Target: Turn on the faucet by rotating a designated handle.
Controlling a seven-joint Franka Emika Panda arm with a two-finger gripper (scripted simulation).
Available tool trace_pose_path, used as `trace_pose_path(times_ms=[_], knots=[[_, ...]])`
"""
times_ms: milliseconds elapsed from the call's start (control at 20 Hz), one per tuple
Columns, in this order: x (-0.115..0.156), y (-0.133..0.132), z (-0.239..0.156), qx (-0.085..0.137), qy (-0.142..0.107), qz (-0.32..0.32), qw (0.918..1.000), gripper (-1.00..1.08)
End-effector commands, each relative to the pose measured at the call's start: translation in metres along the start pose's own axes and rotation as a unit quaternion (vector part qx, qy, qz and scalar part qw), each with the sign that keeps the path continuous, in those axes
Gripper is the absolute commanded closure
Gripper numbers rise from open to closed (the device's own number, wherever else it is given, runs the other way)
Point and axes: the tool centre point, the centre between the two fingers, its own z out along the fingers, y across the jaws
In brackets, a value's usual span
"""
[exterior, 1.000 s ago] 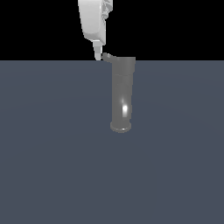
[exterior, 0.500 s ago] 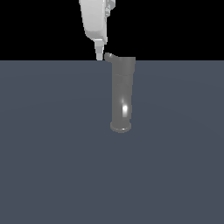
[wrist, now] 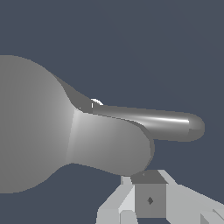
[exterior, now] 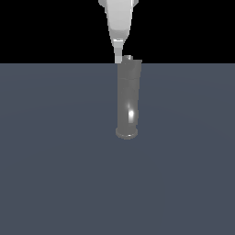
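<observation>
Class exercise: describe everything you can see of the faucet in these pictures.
The faucet is a tall, glossy grey, metallic-looking cylinder standing upright on the dark floor, with a slightly wider top and flared round base. A short, round-tipped handle juts sideways from its top. The white gripper hangs beside the top; contact is unclear.

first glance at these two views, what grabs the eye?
The tall glossy grey faucet stands alone mid-frame on the flat blue-grey floor in the exterior view, a bright highlight near its base. The white gripper comes straight down from the top edge, its tip right at the faucet's top on the exterior view's left. In the wrist view the faucet's body fills one side and the thin rounded handle juts out from it.
</observation>
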Motion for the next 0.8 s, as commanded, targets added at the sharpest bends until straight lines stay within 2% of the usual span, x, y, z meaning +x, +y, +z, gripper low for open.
trace_pose_path(times_ms=[0,50,750], knots=[[0.047,0.004,0.0,0.001,0.002,0.035,0.9994,1.08],[0.005,0.002,0.0,0.0,0.0,0.002,1.0,1.08],[0.081,-0.021,0.0,0.001,0.001,0.027,0.9996,1.08]])
